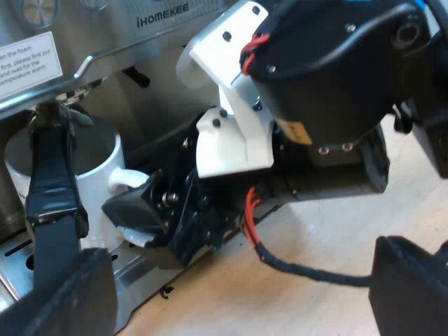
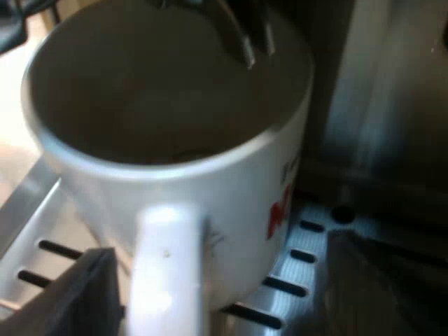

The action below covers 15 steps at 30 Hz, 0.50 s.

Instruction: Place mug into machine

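Mug [image 2: 231, 189], glossy white, sits on slotted steel tray [image 2: 316, 241].

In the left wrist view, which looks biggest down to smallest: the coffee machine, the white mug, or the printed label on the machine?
Largest: the espresso machine, which runs out of view.
Next: the mug standing under it.
Smallest: the label, though part of it is cut off.

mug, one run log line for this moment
mug: upright on drip tray, under spout | right pincer: open, astride mug handle | state: mug in espresso machine
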Available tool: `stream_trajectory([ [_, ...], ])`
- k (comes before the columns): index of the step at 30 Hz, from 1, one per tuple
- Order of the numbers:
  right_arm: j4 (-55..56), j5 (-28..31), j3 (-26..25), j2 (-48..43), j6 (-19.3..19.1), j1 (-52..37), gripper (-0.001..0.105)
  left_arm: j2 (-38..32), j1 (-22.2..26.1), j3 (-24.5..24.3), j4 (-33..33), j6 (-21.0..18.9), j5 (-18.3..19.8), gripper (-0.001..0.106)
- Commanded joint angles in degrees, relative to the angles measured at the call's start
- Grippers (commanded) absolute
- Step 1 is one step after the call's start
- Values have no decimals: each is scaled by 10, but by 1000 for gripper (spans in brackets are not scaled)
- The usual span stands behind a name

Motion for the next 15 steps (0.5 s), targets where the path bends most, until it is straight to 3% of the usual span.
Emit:
stream_trajectory([
  [1,23,-8,-13,-23,1,-17,63,-1,0,-2,-7,3,4,81],
  [15,198,-8,-13,-122,2,-14,63,-10,0,-6,-7,1,4,81],
])
